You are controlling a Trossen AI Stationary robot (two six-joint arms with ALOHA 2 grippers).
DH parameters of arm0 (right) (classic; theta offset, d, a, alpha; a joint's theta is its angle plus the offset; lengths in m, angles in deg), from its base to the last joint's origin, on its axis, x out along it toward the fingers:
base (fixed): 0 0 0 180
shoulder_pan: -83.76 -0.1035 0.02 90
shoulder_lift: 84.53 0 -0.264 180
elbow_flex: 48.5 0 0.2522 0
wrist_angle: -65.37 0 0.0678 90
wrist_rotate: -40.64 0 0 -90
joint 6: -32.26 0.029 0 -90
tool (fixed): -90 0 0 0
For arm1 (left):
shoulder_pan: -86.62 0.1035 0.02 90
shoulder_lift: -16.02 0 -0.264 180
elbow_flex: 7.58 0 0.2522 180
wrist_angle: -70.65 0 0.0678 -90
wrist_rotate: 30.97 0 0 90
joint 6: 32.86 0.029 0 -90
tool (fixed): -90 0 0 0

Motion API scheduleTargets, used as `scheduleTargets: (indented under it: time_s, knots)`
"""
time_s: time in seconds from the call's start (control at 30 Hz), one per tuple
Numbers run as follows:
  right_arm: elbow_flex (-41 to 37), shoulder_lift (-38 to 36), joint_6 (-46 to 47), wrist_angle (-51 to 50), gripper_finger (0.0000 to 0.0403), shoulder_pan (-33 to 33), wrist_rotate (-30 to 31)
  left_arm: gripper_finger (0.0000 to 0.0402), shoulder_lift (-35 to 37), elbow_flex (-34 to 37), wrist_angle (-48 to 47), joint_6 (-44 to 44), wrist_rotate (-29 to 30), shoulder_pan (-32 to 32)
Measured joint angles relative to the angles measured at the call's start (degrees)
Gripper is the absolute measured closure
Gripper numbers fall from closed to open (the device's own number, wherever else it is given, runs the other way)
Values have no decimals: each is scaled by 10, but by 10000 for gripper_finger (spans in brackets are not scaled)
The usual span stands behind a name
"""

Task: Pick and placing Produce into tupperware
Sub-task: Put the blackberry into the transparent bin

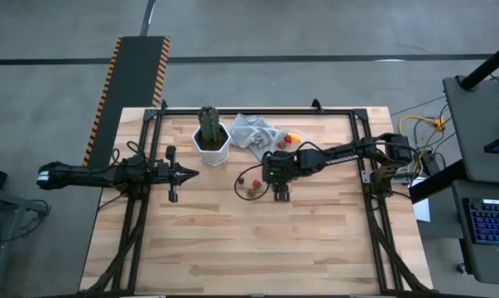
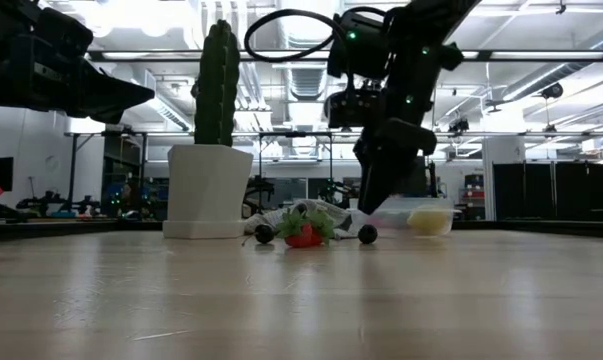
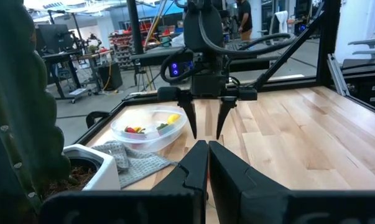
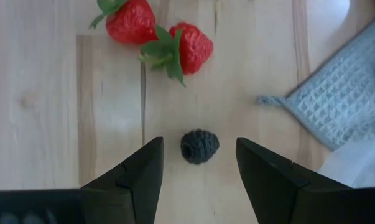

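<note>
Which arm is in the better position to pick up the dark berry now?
The right. Its gripper is open with the dark berry between the fingers. The left gripper is shut and waits to the left of the cactus pot.

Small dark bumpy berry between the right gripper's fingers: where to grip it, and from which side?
Grip the small dark bumpy berry across its round middle, coming straight down from above. It lies alone on the bare wooden table, apart from the two red strawberries and the grey waffle cloth. The open right gripper already straddles it, a finger on either side.
</note>
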Motion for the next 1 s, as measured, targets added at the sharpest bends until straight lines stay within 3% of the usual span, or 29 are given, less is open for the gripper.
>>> scheduleTargets:
  time_s: [1.0]
  knots:
    - [-34, 0, 19, 54, 209, 1, -1, 402, 0, 0, 0, 0, 0, 0]
